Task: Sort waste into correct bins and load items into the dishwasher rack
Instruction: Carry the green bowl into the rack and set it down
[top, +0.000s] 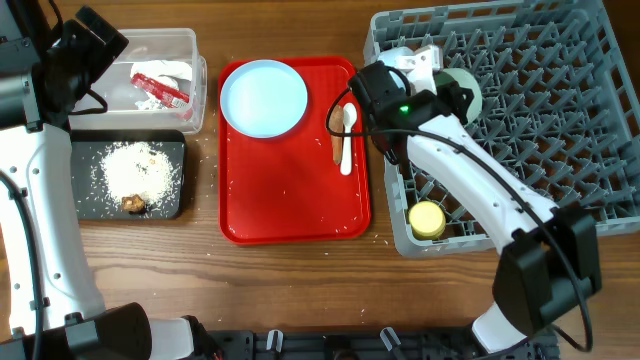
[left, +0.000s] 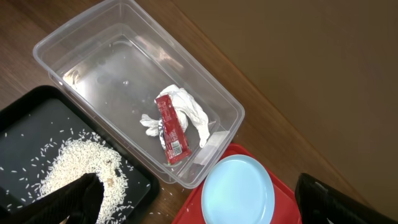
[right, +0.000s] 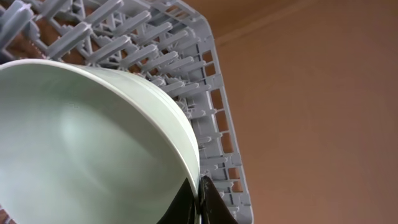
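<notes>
Mid-load on the dishes. Pinched tight in the right gripper (right: 198, 198) by its rim: a pale bowl (right: 93, 143), tilted over the far-left corner of the rack (top: 560, 60). Next, by the look of it: lower the bowl on edge between the pegs, then let go. Wide apart and holding nothing, the left gripper (left: 199, 193), above the clear tub (left: 74, 43) with the wrapper (left: 173, 127) inside. Not yet loaded from the red tray (top: 290, 215): plate (top: 263, 97) at its far-left corner, spoon (top: 347, 135) by its right edge.

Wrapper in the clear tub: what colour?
Red and white wrapper; the left wrist view shows it best.
</notes>
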